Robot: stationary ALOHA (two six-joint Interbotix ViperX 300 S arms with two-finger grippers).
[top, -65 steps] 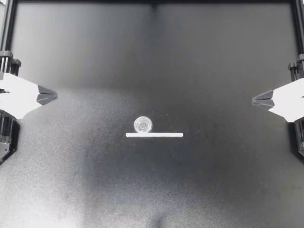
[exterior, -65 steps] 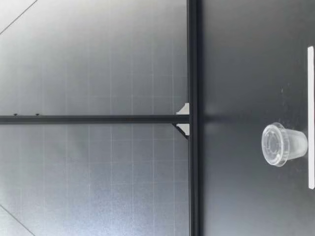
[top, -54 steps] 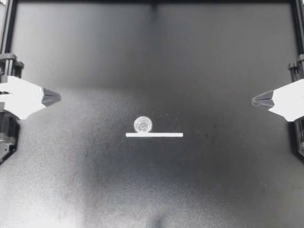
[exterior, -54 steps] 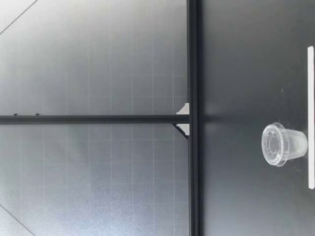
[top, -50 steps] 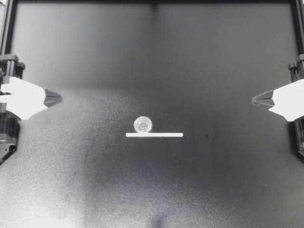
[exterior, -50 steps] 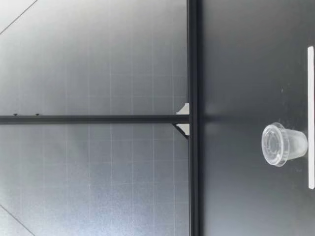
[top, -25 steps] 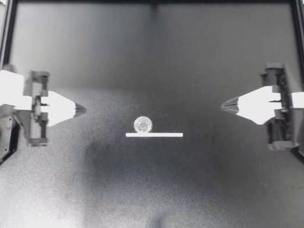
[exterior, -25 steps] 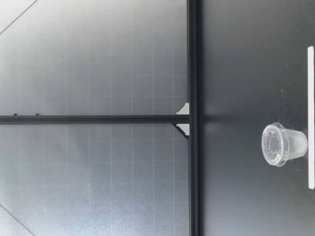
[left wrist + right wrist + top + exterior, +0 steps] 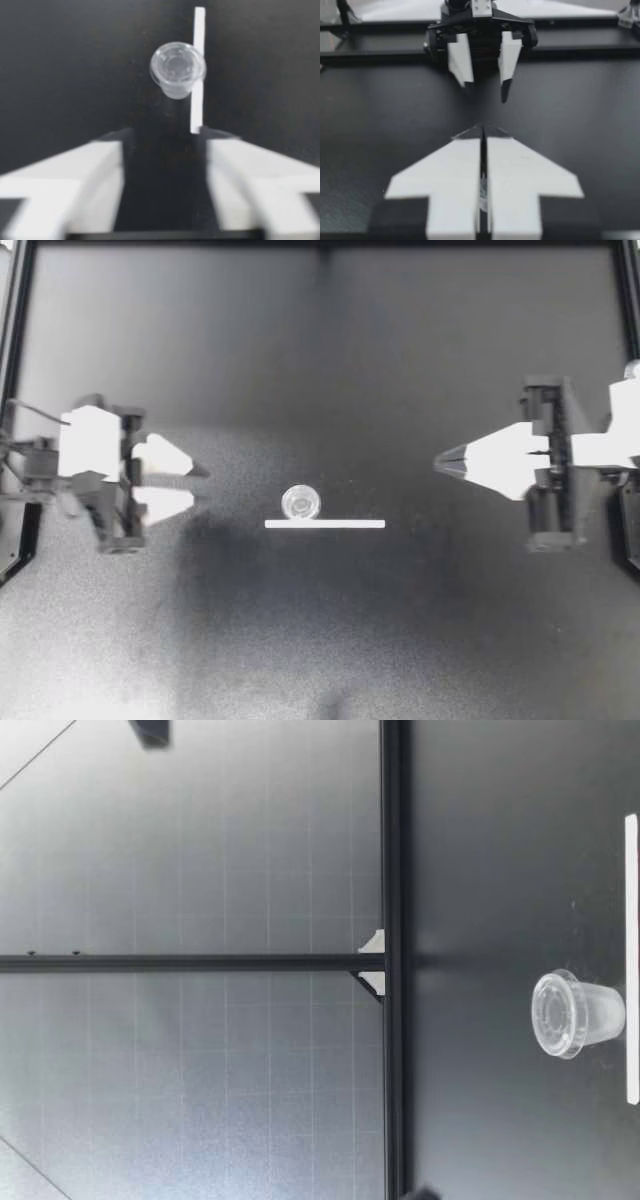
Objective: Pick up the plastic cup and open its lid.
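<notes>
At the middle of the table, the lidded plastic cup is standing just beside a white strip, my left gripper facing it spread apart, likely for grasping, my right gripper hanging pinched together.

— What colour is the small round lidded plastic cup?
— None, really: it is clear and see-through, with whitish glints on its rim and lid.
— And the flat matte table top?
— Black, finely speckled, with a soft grey sheen in patches.
— The long thin flat strip?
— Plain white, no marking.
— The grippers?
— My left gripper has white fingers with dark grey tips and a black body. My right gripper is coloured the same.
— Behind the table, in the low view?
— A pale grey back wall with a faint grid of thin lines, crossed by a black metal bar.
</notes>
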